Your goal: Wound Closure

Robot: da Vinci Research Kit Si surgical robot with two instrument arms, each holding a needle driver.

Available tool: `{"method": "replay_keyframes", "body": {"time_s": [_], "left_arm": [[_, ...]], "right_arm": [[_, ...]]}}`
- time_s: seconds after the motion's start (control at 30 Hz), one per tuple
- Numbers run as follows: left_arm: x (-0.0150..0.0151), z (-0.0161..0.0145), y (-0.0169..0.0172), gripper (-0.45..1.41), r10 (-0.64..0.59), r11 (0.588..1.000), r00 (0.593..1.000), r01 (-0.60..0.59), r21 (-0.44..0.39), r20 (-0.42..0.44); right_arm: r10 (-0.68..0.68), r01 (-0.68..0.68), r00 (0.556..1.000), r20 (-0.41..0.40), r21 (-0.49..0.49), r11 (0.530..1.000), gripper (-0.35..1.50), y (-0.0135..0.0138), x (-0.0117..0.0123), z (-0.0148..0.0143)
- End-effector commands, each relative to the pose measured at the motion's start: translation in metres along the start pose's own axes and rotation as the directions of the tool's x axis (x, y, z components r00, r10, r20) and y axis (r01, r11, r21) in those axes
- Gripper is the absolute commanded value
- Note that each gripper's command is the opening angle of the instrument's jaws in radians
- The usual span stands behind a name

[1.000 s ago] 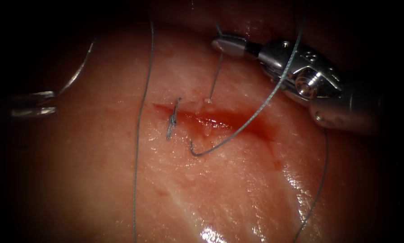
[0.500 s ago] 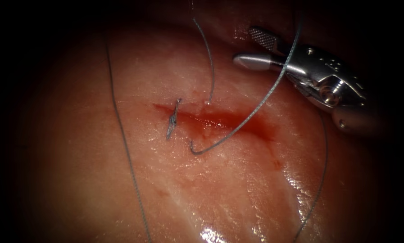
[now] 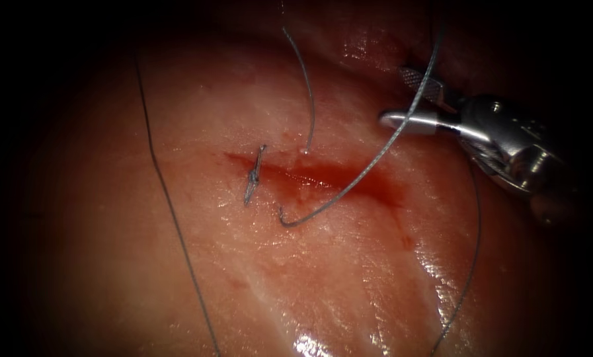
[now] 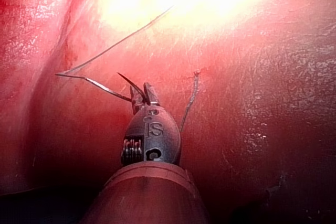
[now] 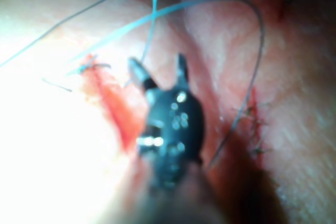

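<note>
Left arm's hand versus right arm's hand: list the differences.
The left arm's silver two-jawed hand is shut; the right arm's silver hand gapes open, right of the red cut. The left hand holds the thin curved steel needle, grip spot unclear, outside the pink tissue; the right hand holds nothing. Both are metal.

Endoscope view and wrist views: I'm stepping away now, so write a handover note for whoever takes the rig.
Left hand: shut on the needle near one end, clear of the tissue.
Right hand: open, holds nothing, right of the cut.
Thread crosses the cut mid-length, through the tissue.
Done: one knotted stitch at the cut's left end.
Left: the rest lies open.
</note>
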Motion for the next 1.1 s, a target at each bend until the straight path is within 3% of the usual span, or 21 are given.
{"method": "replay_keyframes", "body": {"time_s": [0.03,0.53,0.6,0.63,0.67,0.77,0.87,1.1], "left_arm": [[-0.0007,0.0007,0.0006,-0.45,-0.006,1.000,1.000,0.006,-0.003,-0.001],[-0.0013,0.0018,0.0009,-0.43,-0.023,1.000,1.000,0.023,0.004,0.010],[-0.0012,0.0021,0.0010,-0.06,-0.048,0.999,0.999,0.048,0.004,0.010],[-0.0010,0.0023,0.0010,0.34,-0.085,0.996,0.996,0.085,0.004,0.010],[-0.0009,0.0025,0.0011,0.61,-0.110,0.994,0.994,0.109,0.005,0.012],[-0.0001,0.0031,0.0016,0.94,-0.208,0.978,0.978,0.207,-0.029,-0.002],[0.0018,0.0041,0.0031,1.23,-0.293,0.950,0.955,0.286,-0.125,-0.043],[0.0066,0.0050,0.0066,1.28,-0.358,0.913,0.922,0.314,-0.261,-0.145]], "right_arm": [[0.001,-0.001,1.000,-0.001,0.001,1.000,1.48,-0.0003,-0.0009,0.0005],[-0.034,0.034,0.999,0.017,-0.054,0.998,1.48,0.0001,-0.0016,-0.0032],[-0.036,0.037,0.999,0.021,-0.067,0.997,1.48,0.0003,-0.0016,-0.0037],[-0.036,0.038,0.999,0.019,-0.070,0.997,1.48,0.0004,-0.0017,-0.0040],[-0.036,0.038,0.999,0.019,-0.069,0.997,1.48,0.0005,-0.0017,-0.0040],[-0.037,0.038,0.999,0.019,-0.070,0.997,1.48,0.0004,-0.0017,-0.0039],[-0.037,0.038,0.999,0.019,-0.073,0.997,1.48,0.0002,-0.0018,-0.0036],[-0.040,0.041,0.999,0.018,-0.068,0.997,1.48,-0.0003,-0.0020,-0.0036]]}}
